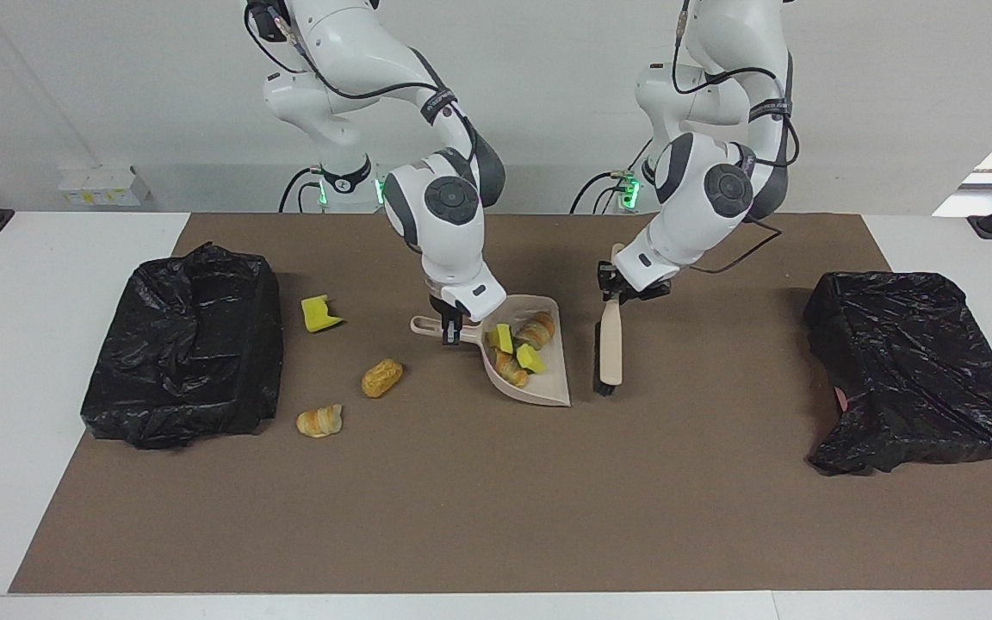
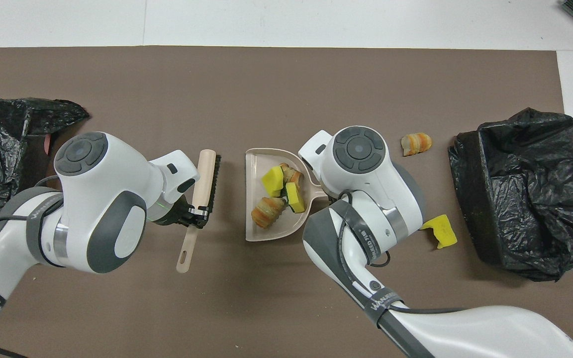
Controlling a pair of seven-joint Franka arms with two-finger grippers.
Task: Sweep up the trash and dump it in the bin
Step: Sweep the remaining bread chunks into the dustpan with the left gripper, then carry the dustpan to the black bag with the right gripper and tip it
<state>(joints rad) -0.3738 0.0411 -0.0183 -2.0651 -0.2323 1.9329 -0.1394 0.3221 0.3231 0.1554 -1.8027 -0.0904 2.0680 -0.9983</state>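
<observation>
Facing view: my right tool (image 1: 451,331) clenches the dustpan (image 1: 539,389) handle; four trash pieces (image 1: 520,344) lie inside. My left tool (image 1: 612,288) grasps the brush (image 1: 610,351) beside it. Three pieces (image 1: 381,377) remain near the mat's right-arm end, by one of two bins (image 1: 186,344).

Overhead view: dustpan (image 2: 256,233) holds four; two loose pieces (image 2: 416,143) are visible.

Bright, even light from above — both views sharp, no blur. Soft short shadows sit under the arms; faint glare glints on the black bags (image 1: 182,344).
</observation>
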